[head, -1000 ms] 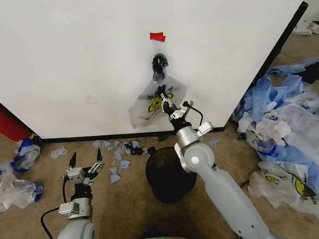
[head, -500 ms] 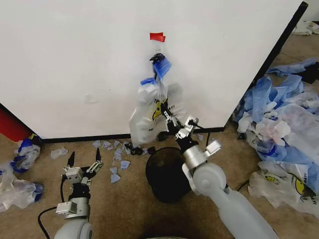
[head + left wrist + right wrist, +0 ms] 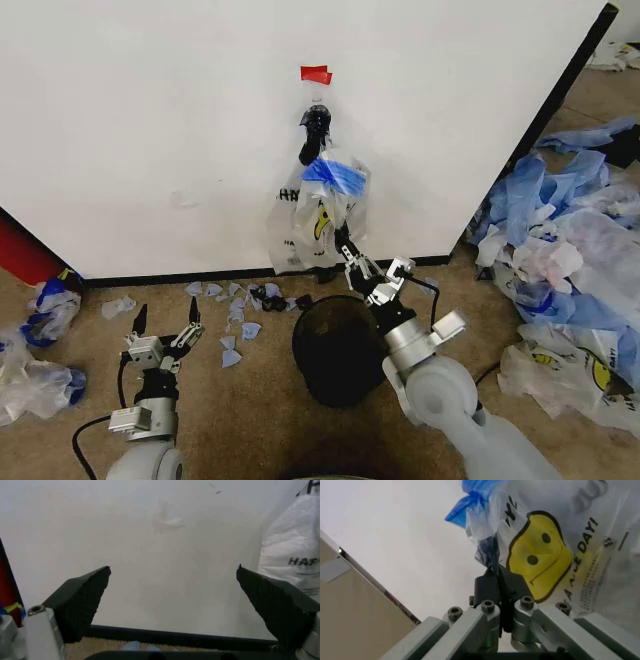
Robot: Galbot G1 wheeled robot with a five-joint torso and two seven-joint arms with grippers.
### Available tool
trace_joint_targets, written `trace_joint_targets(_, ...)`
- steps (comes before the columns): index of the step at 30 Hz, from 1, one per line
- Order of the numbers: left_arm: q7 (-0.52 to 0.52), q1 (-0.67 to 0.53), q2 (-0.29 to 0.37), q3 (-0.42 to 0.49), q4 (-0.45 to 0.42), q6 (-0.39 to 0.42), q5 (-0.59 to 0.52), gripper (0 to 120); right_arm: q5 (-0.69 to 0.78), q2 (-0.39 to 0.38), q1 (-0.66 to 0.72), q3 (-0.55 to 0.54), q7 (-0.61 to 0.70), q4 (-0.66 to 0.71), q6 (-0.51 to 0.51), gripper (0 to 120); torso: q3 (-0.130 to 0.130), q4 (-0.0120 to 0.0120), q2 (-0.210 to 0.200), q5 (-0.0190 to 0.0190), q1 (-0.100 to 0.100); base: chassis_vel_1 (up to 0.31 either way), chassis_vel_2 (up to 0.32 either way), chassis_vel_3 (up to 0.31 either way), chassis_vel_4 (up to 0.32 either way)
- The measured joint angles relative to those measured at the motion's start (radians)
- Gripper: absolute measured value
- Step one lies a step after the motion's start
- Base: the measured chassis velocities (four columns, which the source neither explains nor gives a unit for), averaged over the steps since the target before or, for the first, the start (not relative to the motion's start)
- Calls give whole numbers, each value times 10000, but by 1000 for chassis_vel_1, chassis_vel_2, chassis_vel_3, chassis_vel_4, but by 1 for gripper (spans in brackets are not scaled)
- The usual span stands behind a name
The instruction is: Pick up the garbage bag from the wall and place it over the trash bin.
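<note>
The garbage bag (image 3: 555, 551) carries a yellow smiley face with "DAY!" printed beside it. In the left wrist view, the letters "HAF" show on its white plastic; the rest is cut off.

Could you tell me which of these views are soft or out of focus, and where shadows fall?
Left wrist view: left gripper fingers sharp, wall and garbage bag behind soft. Right wrist view: right gripper hardware slightly soft, the bag's smiley crisp. Head view: even light, faint shadow under the trash bin.
</note>
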Motion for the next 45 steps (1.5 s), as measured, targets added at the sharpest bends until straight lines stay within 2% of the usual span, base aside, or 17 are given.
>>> trace_joint_targets(28,-53,-4,183,-48,-68,-6,-173,99,-614,-736,-1952,425,-343,896,775,0,0,-1,0,-1,0,0,0,0,0)
trace_joint_targets(45,-73,49,295,-117,-67,-106,-294,99,-1400,-517,-3373,845,-496,1501,1429,0,0,0,0,-2,0,0,0,0,0)
